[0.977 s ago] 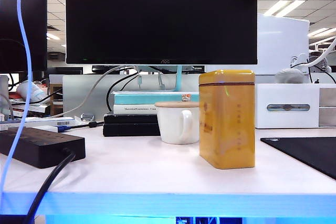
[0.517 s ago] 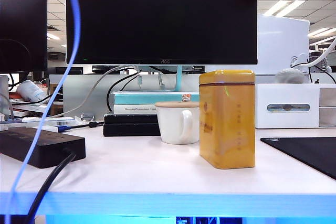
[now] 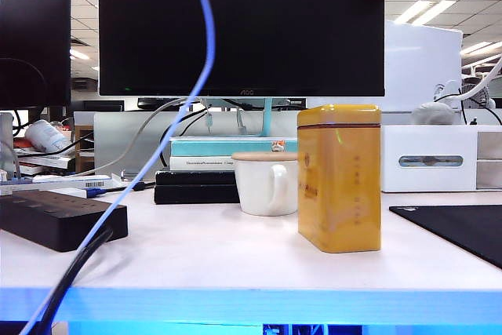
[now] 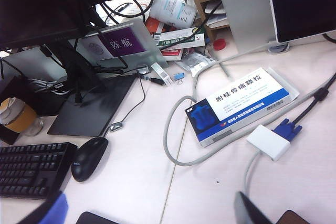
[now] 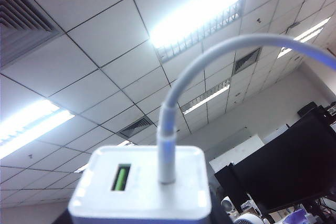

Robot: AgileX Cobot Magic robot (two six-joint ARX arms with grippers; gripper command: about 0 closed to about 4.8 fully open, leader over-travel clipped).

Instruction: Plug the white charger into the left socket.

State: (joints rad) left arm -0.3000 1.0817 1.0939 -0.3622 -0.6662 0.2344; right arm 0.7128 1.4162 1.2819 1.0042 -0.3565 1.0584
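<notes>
The white charger point(image 5: 140, 192) fills the right wrist view, its cable end turned up toward the ceiling, with a green USB port and its white cable point(image 5: 173, 129) plugged in. My right gripper point(image 5: 142, 217) is shut on it, dark fingers at both sides of the block. In the exterior view that cable point(image 3: 205, 29) hangs from the top and sweeps down to the lower left, across the black power strip point(image 3: 59, 216). The strip's top lies at a shallow angle, so the left socket cannot be picked out. My left gripper point(image 4: 149, 214) is open over bare desk. Neither gripper shows in the exterior view.
A white mug point(image 3: 265, 183), a yellow tin point(image 3: 339, 178), a monitor point(image 3: 241, 25), a white box point(image 3: 430, 158) and a black mat point(image 3: 459, 229) stand on the table. Below the left gripper lie a keyboard point(image 4: 29, 169), a mouse point(image 4: 88, 157), a medicine box point(image 4: 239, 104) and a white adapter point(image 4: 269, 141).
The charger's cable has swung from the far left toward the middle of the exterior view. The blue-tipped part at the top left has left that view.
</notes>
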